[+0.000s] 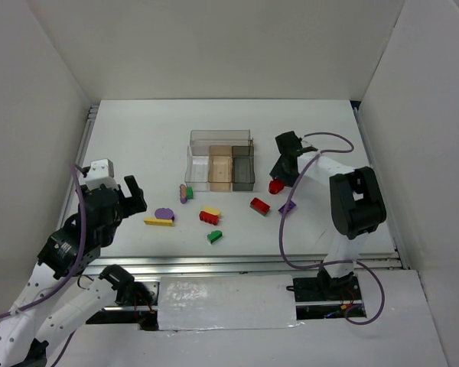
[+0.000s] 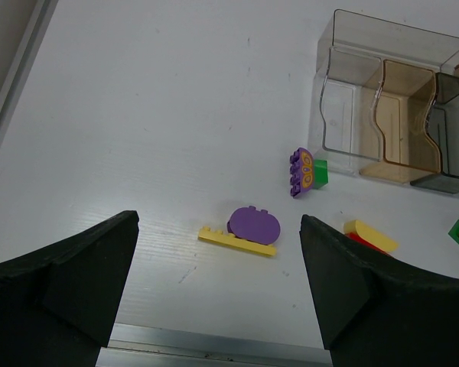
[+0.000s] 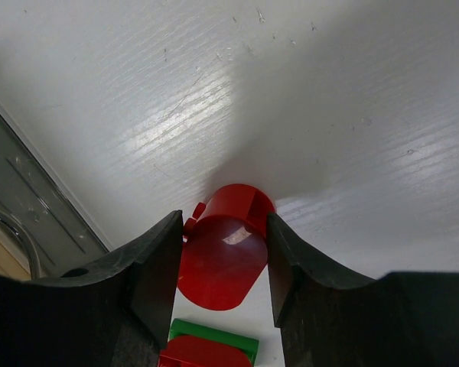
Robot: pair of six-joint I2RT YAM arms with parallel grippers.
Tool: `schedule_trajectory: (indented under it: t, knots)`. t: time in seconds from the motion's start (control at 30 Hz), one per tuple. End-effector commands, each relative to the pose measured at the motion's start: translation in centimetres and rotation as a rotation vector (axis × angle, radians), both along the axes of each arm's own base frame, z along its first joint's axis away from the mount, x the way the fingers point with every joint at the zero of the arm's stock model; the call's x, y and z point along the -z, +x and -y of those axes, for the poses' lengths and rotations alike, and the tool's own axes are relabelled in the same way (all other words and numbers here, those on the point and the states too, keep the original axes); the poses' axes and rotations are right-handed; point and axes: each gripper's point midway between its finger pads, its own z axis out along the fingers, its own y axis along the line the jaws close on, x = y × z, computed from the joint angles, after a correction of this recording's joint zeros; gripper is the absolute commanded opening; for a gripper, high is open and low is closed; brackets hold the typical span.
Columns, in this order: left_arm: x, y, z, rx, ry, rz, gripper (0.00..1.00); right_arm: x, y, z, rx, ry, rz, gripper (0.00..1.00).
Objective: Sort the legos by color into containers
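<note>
My right gripper [image 1: 278, 180] is down on the table just right of the containers [image 1: 222, 164], its jaws pressed against both sides of a rounded red lego [image 3: 226, 256] that rests on the surface. My left gripper [image 2: 218, 223] hangs open above the near left of the table with nothing between its fingers. Beyond it lie a purple oval piece [image 2: 254, 225] touching a flat yellow piece [image 2: 237, 239], and a purple and green pair [image 2: 304, 171] by the bins. A yellow-on-red pair [image 1: 209, 215], a green piece [image 1: 214, 236], a red brick [image 1: 259, 206] and a purple piece [image 1: 288, 206] lie scattered.
The containers [image 2: 390, 115] are clear, tan and dark-tinted bins joined in one cluster. A metal rail [image 1: 237, 264] runs along the table's near edge. White walls enclose the table on three sides. A green and red piece [image 3: 213, 338] lies just in front of the held one.
</note>
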Motion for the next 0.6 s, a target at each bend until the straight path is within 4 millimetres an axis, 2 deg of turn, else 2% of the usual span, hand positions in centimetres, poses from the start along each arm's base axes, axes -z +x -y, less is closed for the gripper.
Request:
schedule_trajectory:
  t: [0.0, 0.17, 0.27, 0.37, 0.4, 0.43, 0.47, 0.5, 0.53, 0.57]
  knots:
    - [-0.8, 0.5, 0.4, 0.023, -0.003, 0.035, 0.99, -4.3, 2.0, -0.2, -0.004, 0.027, 0.121, 0.0]
    - [-0.8, 0.6, 0.5, 0.028, -0.002, 0.035, 0.99, -7.4, 1.7, 0.1, -0.017, 0.022, 0.184, 0.0]
    - [-0.8, 0.6, 0.6, 0.03, -0.001, 0.033, 0.99, -10.0, 1.9, -1.0, -0.068, 0.039, 0.251, 0.0]
    - [-0.6, 0.8, 0.7, 0.037, 0.005, 0.025, 0.99, -12.9, 2.7, -4.9, -0.249, 0.098, 0.328, 0.0]
    - [-0.6, 0.8, 0.8, 0.04, 0.003, 0.026, 0.99, -12.6, 2.7, -6.5, -0.333, 0.104, 0.319, 0.0]
    - [-0.5, 0.8, 0.8, 0.04, 0.005, 0.023, 0.98, -12.6, 2.8, -7.2, -0.359, 0.095, 0.309, 0.0]
    - [-0.5, 0.8, 0.8, 0.04, 0.005, 0.023, 0.98, -14.2, 3.8, -8.3, -0.385, 0.091, 0.342, 0.0]
    - [-0.5, 0.8, 0.8, 0.038, 0.006, 0.02, 0.98, -13.0, 3.9, -9.3, -0.427, 0.056, 0.316, 0.0]
    - [-0.6, 0.8, 0.8, 0.039, 0.005, 0.024, 0.98, -12.8, 4.0, -9.7, -0.438, 0.037, 0.294, 0.0]
    - [-0.5, 0.8, 0.8, 0.04, 0.005, 0.023, 0.98, -13.9, 4.9, -10.4, -0.448, 0.031, 0.32, 0.0]
